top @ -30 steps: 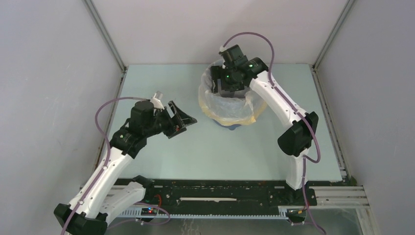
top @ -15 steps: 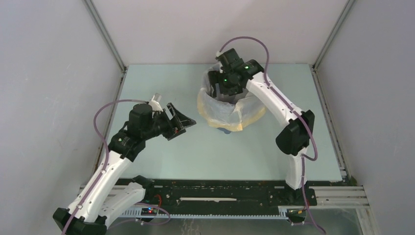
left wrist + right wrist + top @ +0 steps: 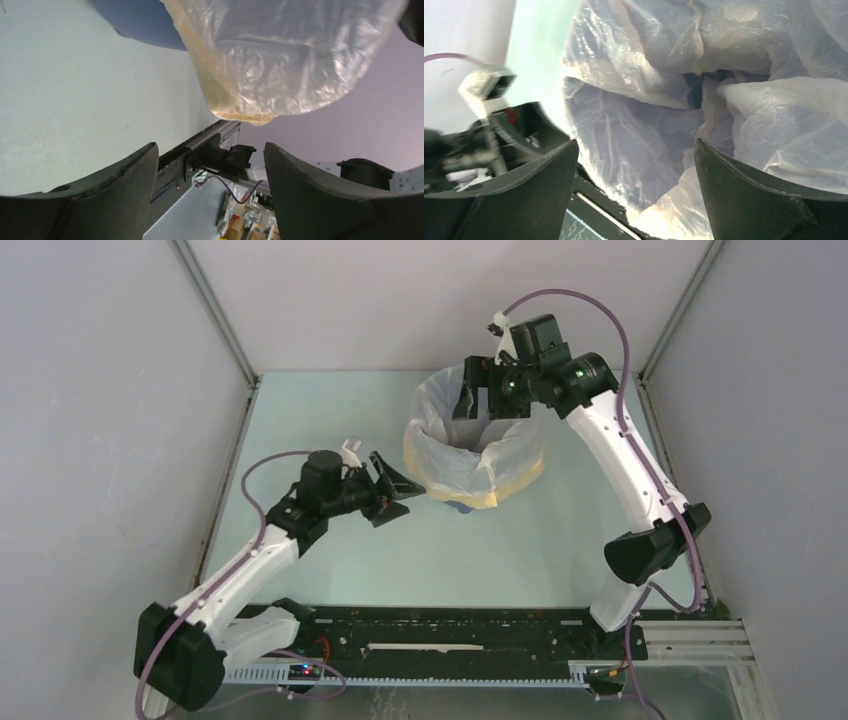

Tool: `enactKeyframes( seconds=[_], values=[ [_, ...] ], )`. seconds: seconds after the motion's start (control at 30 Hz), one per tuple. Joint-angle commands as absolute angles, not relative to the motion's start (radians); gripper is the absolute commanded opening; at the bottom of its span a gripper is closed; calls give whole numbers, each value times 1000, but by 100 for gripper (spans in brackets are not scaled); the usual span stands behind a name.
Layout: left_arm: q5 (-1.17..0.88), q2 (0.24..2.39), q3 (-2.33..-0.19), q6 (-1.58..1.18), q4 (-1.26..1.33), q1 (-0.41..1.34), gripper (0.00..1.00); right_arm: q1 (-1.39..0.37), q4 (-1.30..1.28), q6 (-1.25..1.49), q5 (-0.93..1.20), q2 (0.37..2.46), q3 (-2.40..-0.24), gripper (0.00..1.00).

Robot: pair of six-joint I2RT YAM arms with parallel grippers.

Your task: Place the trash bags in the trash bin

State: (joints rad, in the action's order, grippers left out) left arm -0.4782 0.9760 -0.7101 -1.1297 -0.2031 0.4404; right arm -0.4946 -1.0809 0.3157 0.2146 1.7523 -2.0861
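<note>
The trash bag [image 3: 470, 455] is draped over the blue trash bin [image 3: 462, 504], lining its inside and hanging down its sides with the yellow band low; only a sliver of blue shows at the base. In the left wrist view the bag [image 3: 285, 55] hangs over the bin [image 3: 142, 22]. My left gripper [image 3: 400, 492] is open and empty, just left of the bag's lower edge. My right gripper [image 3: 478, 400] is open and empty above the bin's far rim. The right wrist view looks down into the bag [image 3: 649, 110].
The pale green table [image 3: 330, 430] is enclosed by grey walls on three sides. A black rail [image 3: 450, 625] with the arm bases runs along the near edge.
My left gripper has moved right, up close to the bag's lower left edge. My right gripper has risen out of the bin and drawn back to its far right rim.
</note>
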Motion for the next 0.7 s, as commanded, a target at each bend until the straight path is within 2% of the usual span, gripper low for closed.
enactKeyframes(
  seconds=[0.0, 0.17, 0.3, 0.37, 0.53, 0.67],
  values=[
    [-534, 1085, -717, -1208, -5, 472, 81, -465, -1082, 360, 318, 1679, -2113, 94],
    [-539, 1230, -798, -1208, 84, 472, 76, -439, -1073, 363, 346, 1544, -1996, 94],
    [-523, 1335, -868, -1156, 17, 472, 65, -416, -1023, 358, 399, 1380, -1795, 92],
    [-486, 1360, -912, -1095, -65, 468, 63, -408, -1003, 357, 413, 1308, -1730, 92],
    [-424, 1418, -1007, -950, -244, 450, 62, -402, -973, 375, 414, 1165, -1640, 95],
    [-384, 1366, -1020, -881, -349, 449, 73, -395, -966, 398, 364, 1089, -1604, 98]
  ],
)
